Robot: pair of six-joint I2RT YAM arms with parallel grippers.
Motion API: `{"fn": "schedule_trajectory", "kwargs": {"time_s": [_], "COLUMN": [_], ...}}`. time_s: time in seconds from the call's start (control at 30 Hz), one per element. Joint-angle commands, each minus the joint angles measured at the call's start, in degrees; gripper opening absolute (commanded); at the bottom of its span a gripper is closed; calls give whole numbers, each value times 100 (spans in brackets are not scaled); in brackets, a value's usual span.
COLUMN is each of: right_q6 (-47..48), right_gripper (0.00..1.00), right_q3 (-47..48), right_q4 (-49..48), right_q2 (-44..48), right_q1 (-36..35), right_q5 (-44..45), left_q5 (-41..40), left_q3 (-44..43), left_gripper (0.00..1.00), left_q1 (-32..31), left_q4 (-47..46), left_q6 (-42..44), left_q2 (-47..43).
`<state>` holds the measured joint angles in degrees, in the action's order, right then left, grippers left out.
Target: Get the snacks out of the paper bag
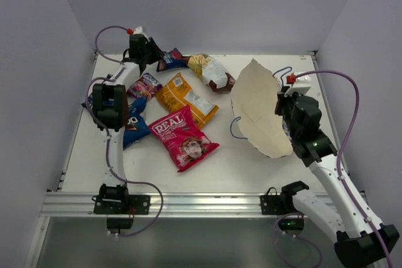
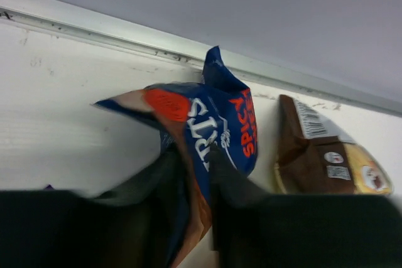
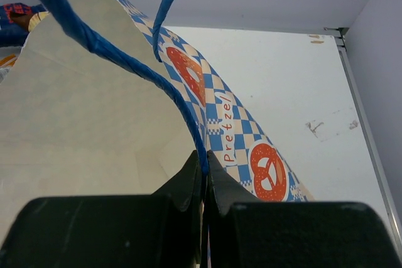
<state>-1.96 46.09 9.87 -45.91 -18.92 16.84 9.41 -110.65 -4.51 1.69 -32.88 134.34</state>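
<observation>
At the table's back left, my left gripper (image 1: 155, 54) (image 2: 195, 167) is opening to let go of the edge of a dark blue snack packet (image 1: 171, 59) (image 2: 213, 123). That packet rests near the back wall. On the table lie the red-pink "REAL" packet (image 1: 183, 137), an orange one (image 1: 186, 98), a yellow-white and brown one (image 1: 210, 70) (image 2: 326, 161), a purple-pink one (image 1: 144, 84) and another dark blue one (image 1: 135, 127), partly under the left arm. My right gripper (image 1: 284, 101) (image 3: 205, 161) is shut on the rim and blue cord handle (image 3: 94, 42) of the paper bag (image 1: 257, 108) (image 3: 245, 136), which is tipped with its mouth facing left.
A metal rail (image 1: 188, 204) runs along the table's near edge and another (image 2: 94, 29) along the back under the wall. White walls close in the left, back and right sides. The left arm's elbow (image 1: 112, 105) hangs over the left-hand packets.
</observation>
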Motion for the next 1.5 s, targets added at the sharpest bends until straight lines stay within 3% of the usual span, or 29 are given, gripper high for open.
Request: {"fn": "schedule_trajectory", "kwargs": {"time_s": [0.0,0.07,0.1,0.2,0.3,0.53,0.8,1.0,1.13,1.17,1.23,1.3,1.37,1.47], "right_q6": [-173,-226,-296,-542,-779,-1640,-1958,-1809,-1589,-1562,-1536,-1536,-1536,-1475], "right_gripper": [0,0,0,0,0,0,0,0,30,46,60,83,99,99], "right_q3": [295,383,427,726,1243,2360,2177,2106,2247,2273,2378,2536,2686,3011], "right_q4": [138,234,270,541,849,1913,2019,2019,2028,2054,2115,2247,2440,2607], "right_q2": [-23,-58,-76,-260,-480,-1288,-2000,-2343,-2256,-2212,-2028,-1774,-1571,-1027], "right_q1": [-15,-16,-16,-16,11,660,1486,1838,1865,1865,1865,1865,1865,1865], "right_q5": [-128,-181,-181,-41,196,-31,-506,-673,-700,-726,-770,-831,-884,-946], "left_q5": [175,149,36,-202,-404,-493,-510,-906,-879,-888,-880,-888,-914,-1143], "left_q3": [-370,-256,-107,52,210,789,2748,2970,2752,2672,2479,2356,2111,1681], "left_gripper": [44,59,71,90,99,100,100,100,100,100,100,100,100,100], "left_q1": [213,258,275,284,284,276,276,267,267,267,258,241,205,109], "left_q4": [-311,-249,-188,373,856,2378,3046,3609,3732,3794,3944,4066,4172,4392], "left_q6": [-192,-52,18,378,633,1222,1627,1838,1786,1785,1794,1794,1821,1864], "left_q2": [13,-162,-276,-794,-1618,-3340,-5969,-7069,-7379,-7387,-7422,-7475,-7502,-7572]}}
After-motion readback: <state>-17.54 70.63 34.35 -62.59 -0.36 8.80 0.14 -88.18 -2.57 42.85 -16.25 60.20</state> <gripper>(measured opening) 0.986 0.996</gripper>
